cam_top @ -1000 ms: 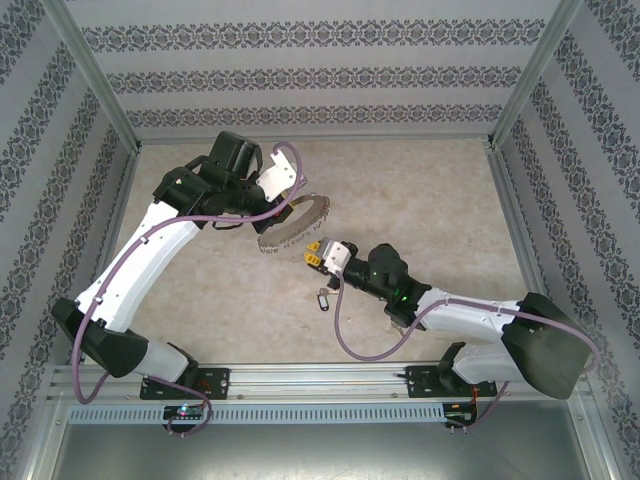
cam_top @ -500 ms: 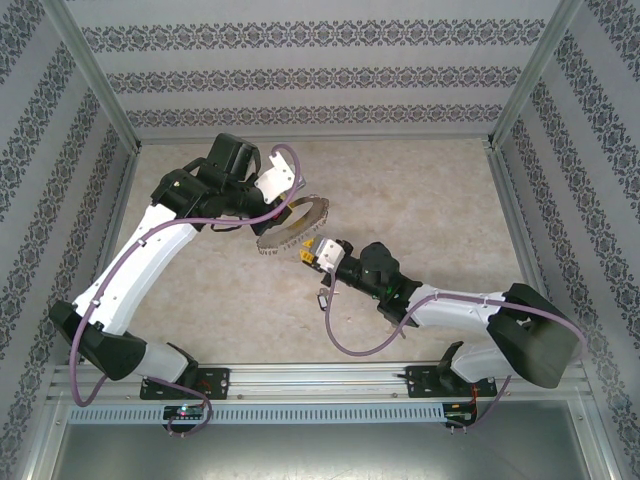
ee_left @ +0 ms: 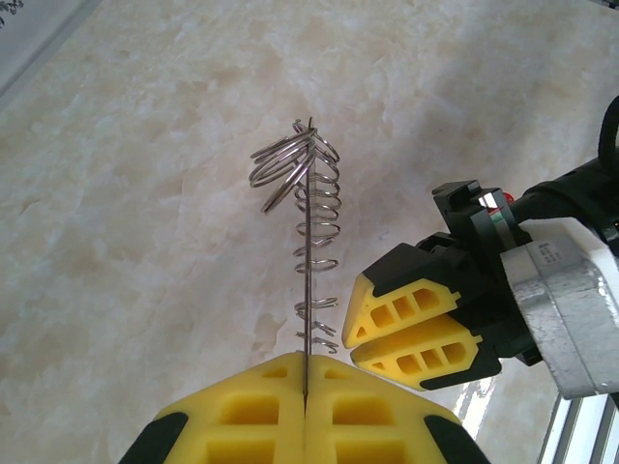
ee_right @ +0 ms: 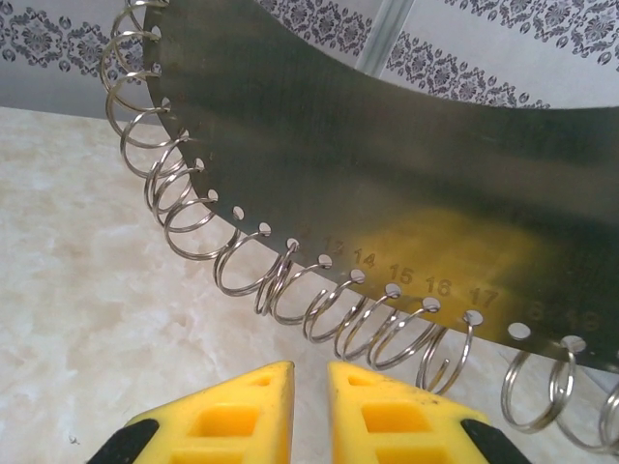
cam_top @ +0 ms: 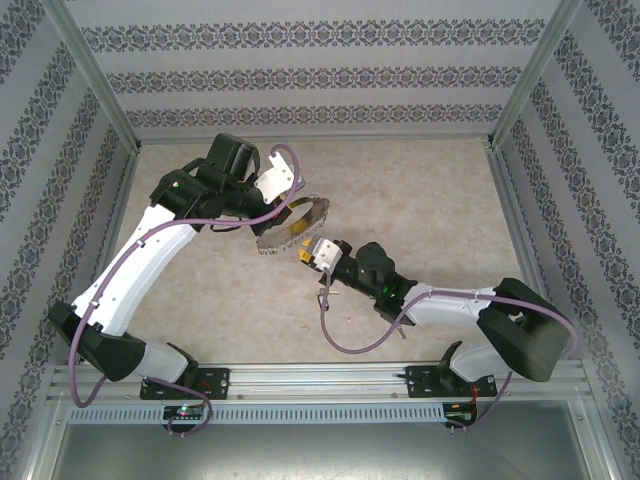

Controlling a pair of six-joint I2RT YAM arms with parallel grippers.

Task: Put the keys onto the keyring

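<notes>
1. In the top view, the keyring [cam_top: 296,226] stands mid-frame, clamped in the left gripper [cam_top: 287,203] at its upper left.
2. The right gripper [cam_top: 307,253] is just below the keyring.
3. A key [cam_top: 322,296] lies on the table [cam_top: 430,200], below the right gripper.

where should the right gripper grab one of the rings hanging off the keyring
Take a ring by its free outer arc, coming from beyond the holed edge of the keyring, where the right gripper sits; rings hang outward, tops threaded through the holes.
</notes>
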